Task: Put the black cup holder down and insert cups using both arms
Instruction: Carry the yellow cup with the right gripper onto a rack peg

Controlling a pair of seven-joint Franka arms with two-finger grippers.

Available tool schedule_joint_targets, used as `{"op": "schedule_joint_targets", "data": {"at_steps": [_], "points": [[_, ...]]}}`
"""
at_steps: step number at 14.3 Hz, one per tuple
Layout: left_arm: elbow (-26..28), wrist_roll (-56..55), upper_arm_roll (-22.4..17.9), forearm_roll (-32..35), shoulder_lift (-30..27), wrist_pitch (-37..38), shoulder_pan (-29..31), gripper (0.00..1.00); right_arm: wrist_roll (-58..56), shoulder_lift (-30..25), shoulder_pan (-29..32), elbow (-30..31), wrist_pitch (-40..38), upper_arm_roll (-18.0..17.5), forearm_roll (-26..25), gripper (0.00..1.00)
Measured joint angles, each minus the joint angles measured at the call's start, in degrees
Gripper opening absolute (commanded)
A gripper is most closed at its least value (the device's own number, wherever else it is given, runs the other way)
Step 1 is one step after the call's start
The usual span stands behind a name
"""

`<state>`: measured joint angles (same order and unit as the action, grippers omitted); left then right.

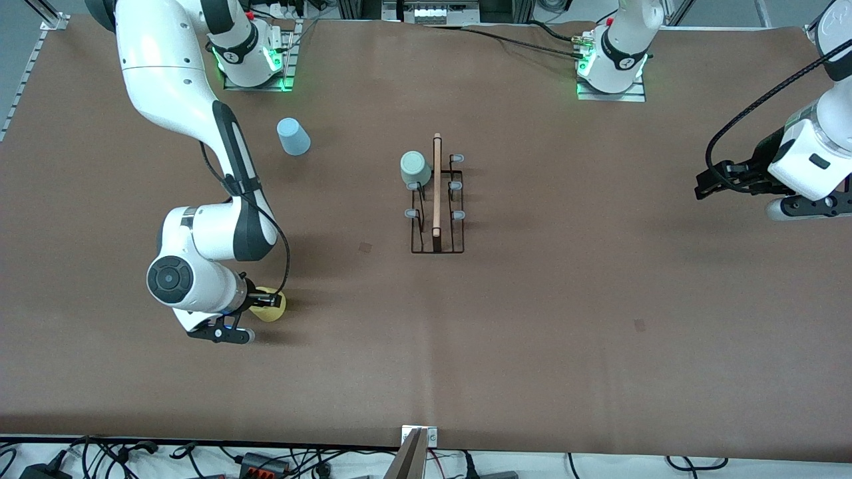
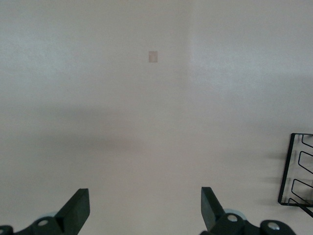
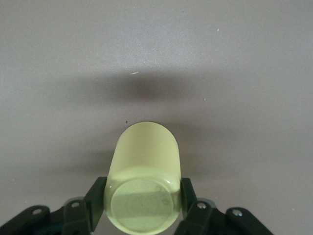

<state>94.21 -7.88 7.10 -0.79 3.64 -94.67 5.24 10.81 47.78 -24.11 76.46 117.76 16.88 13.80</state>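
Observation:
The black cup holder (image 1: 436, 199) stands in the middle of the table, wooden rod on top. A mint green cup (image 1: 415, 167) hangs on one of its prongs on the side toward the right arm. My right gripper (image 1: 267, 301) is shut on the yellow cup (image 1: 271, 306), low over the table toward the right arm's end. In the right wrist view the yellow cup (image 3: 144, 181) sits base-first between both fingers. The light blue cup (image 1: 293, 136) stands upside down near the right arm's base. My left gripper (image 1: 707, 185) is open and empty, waiting over the left arm's end.
The left wrist view shows the open left gripper (image 2: 144, 205) over bare table, with a corner of the holder's wire base (image 2: 298, 171) at the edge. A metal bracket (image 1: 418, 439) sits at the table's edge nearest the front camera.

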Motion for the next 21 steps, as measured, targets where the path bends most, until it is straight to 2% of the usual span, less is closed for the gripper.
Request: {"op": "schedule_joint_targets", "data": {"at_steps": [3, 7, 10, 13, 17, 21], "points": [[0.0, 0.05, 0.0, 0.0, -0.01, 0.11, 0.0, 1.0, -0.86, -0.14, -0.28, -0.42, -0.61, -0.17, 0.0, 0.23], [-0.02, 0.07, 0.0, 0.0, -0.02, 0.22, 0.0, 1.0, -0.9, -4.05, -3.13, -3.27, -8.97, -0.46, 0.25, 0.24], [-0.04, 0.07, -0.01, 0.0, -0.06, 0.3, 0.01, 1.0, 0.4, -10.22, -8.08, -4.67, -14.93, -0.66, 0.58, 0.24], [-0.04, 0.08, -0.01, 0.0, -0.06, 0.38, 0.01, 1.0, 7.99, -14.0, -14.66, -4.6, -16.52, -0.86, 0.68, 0.24], [-0.04, 0.09, -0.01, 0.0, -0.06, 0.41, 0.02, 1.0, 14.45, -13.98, -21.96, -4.54, -16.28, -1.02, 0.71, 0.25], [-0.05, 0.1, -0.01, 0.0, -0.06, 0.43, 0.02, 1.0, 16.47, -12.97, -25.4, -4.48, -15.73, -1.02, 0.78, 0.25]]}}
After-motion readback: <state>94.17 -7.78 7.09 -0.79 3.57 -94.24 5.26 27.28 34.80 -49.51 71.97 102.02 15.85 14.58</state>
